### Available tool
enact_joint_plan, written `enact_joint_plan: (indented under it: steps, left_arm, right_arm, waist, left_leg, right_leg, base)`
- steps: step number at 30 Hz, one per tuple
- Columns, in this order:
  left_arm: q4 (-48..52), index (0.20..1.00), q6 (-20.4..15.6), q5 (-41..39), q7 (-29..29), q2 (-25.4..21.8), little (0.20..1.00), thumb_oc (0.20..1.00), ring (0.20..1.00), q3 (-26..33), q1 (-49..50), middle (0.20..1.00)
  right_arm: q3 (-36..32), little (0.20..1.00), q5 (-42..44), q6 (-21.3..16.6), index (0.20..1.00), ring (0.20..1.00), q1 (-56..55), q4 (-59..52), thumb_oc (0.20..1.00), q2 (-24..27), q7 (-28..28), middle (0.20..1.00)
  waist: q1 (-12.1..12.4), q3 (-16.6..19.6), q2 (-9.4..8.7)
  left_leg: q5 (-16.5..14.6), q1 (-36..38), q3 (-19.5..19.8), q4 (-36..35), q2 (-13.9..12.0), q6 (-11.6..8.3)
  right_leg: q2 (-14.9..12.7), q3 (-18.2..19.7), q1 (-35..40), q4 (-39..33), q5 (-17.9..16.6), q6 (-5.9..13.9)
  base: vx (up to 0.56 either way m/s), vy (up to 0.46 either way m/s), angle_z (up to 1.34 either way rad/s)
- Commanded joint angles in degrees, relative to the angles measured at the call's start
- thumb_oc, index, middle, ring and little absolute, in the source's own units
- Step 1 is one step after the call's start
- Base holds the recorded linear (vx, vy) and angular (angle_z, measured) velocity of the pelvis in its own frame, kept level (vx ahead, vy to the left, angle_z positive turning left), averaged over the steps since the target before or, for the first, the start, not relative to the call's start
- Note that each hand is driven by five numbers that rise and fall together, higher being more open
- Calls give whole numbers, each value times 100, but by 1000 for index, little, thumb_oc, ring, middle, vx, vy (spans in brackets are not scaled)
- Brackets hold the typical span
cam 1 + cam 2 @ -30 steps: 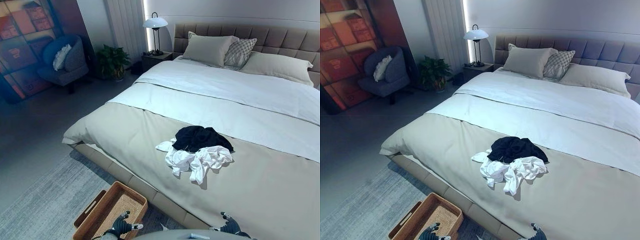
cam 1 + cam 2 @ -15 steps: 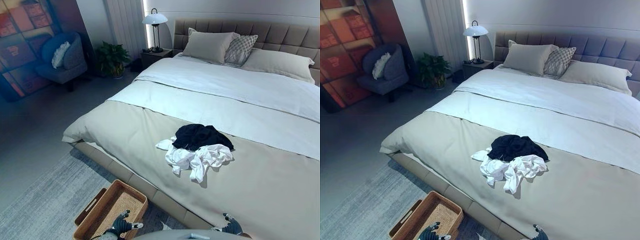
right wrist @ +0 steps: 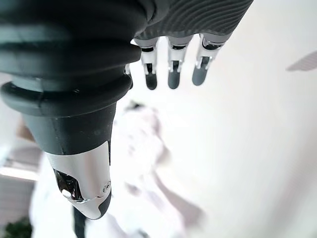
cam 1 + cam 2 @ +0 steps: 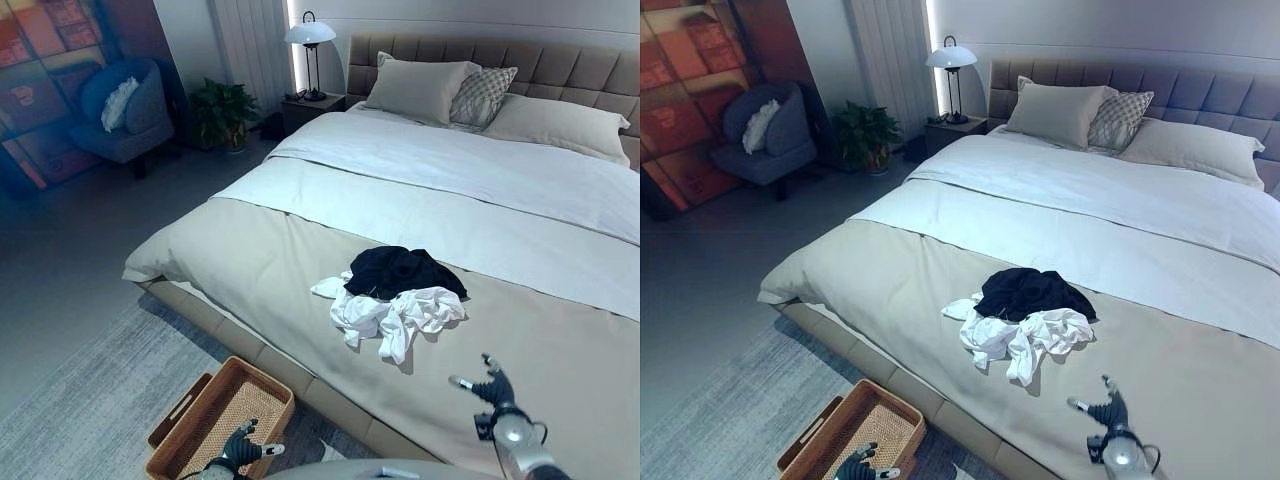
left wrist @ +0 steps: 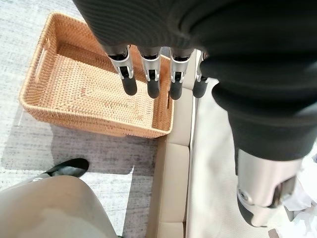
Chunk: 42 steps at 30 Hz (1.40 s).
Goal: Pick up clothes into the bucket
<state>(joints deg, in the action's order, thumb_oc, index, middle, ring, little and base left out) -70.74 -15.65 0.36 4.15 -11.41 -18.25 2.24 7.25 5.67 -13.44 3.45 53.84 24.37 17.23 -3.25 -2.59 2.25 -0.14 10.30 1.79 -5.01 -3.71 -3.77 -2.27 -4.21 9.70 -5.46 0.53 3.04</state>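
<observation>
the right hand (image 4: 491, 385) is raised on the near right, its arm coming up from the lower right; its fingers (image 3: 172, 74) are straight and spread, thumb out to the left, holding nothing. the left hand (image 4: 240, 449) hangs low at the near left, its fingers (image 5: 152, 82) relaxed in a row, thumb apart, nothing between them.

Black garment (image 4: 403, 271), white garment (image 4: 400, 317), tan woven basket (image 4: 172, 462) (beige bedspread (image 4: 260, 270)).
</observation>
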Motion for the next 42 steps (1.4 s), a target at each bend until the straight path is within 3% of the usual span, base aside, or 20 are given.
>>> enact_joint_plan:
  steps: [1, 8, 16, 23, 42]
  left_arm:
    - [-39, 1000, -203, -186, 60, 216, 1000, 1000, 1000, -133, -209, 1000]
    - [72, 1000, -191, -328, 167, 183, 1000, 1000, 1000, -236, -302, 1000]
    - [191, 1000, -166, -734, 327, 161, 1000, 1000, 1000, -473, -636, 1000]
    - [183, 1000, -178, -906, 421, 196, 1000, 1000, 1000, -549, -780, 1000]
    - [387, 1000, -298, -1263, 569, 382, 1000, 1000, 1000, -890, -989, 1000]
  right_arm:
    - [-163, 1000, -188, -256, 1000, 1000, 619, 11, 1000, 53, 353, 1000]
    - [-93, 1000, -475, -111, 1000, 1000, 1429, 507, 1000, 433, 782, 1000]
    - [238, 1000, -308, 126, 1000, 1000, 2579, 1800, 1000, 936, 918, 1000]
    - [356, 1000, -274, 139, 1000, 1000, 2946, 2024, 1000, 1113, 1068, 1000]
    - [1075, 1000, -550, 238, 1000, 1000, 4399, 2250, 1000, 1486, 1381, 1000]
  waist:
    - [122, -129, -455]
    - [210, -283, -459]
    - [312, -762, -345]
    - [331, -957, -258]
    - [425, -1237, -91]
  left_leg:
    - [-377, -216, 66, 398, 416, 200]
    - [-337, -445, 147, 460, 429, 193]
    - [-157, -1188, 408, 680, 490, 159]
    - [58, -1492, 514, 528, 481, 146]
    - [467, -2244, 308, 190, 420, 59]
  right_leg:
    - [-356, -173, -14, 345, 213, 387]
    - [-371, -235, -225, 463, 208, 385]
    - [-394, -420, -977, 936, 250, 308]
    - [-392, -478, -1307, 835, 111, 311]
    - [-359, -293, -2115, 302, -418, 361]
  base:
    - [0, 0, 0]
    - [-16, 3, 5]
    - [-78, 0, 16]
    - [-40, -7, 10]
    - [-28, -5, -5]
